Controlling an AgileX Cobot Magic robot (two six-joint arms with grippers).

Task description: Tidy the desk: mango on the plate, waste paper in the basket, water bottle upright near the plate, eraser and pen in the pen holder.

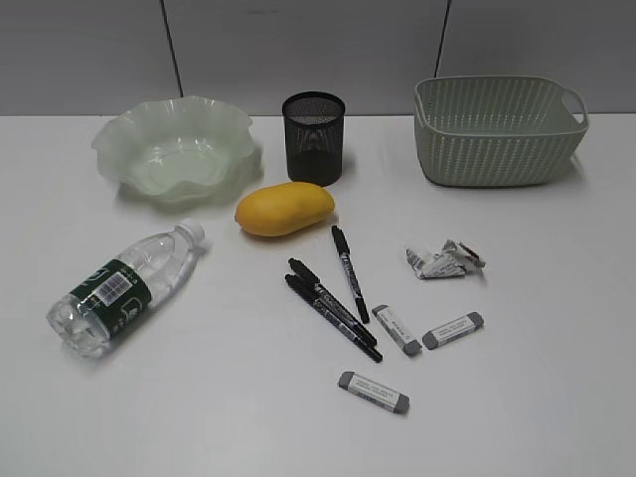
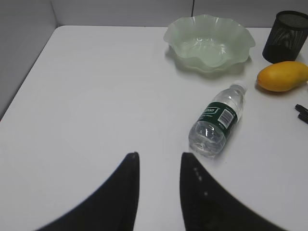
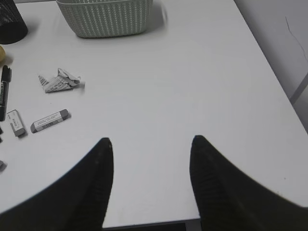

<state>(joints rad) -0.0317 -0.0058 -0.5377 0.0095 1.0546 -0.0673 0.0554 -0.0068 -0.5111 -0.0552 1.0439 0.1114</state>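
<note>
Both pairs of jaws stood apart, gripping nothing, above the white bench (image 1: 199, 417). Ahead of the left jaws lay one clear plastic water bottle (image 2: 217, 120), one yellow mango (image 2: 282, 76) and the empty wavy pale-green plate (image 2: 209, 42). Ahead of the right jaws: empty green woven basket (image 3: 105, 17), one crumpled waste paper (image 3: 58, 80). Black mesh pen holder (image 1: 313, 137) empty; three black pens (image 1: 333, 303), three grey erasers (image 1: 452, 330).

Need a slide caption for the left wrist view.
Open left gripper above bare table; water bottle lies on its side near the empty plate and mango.
</note>
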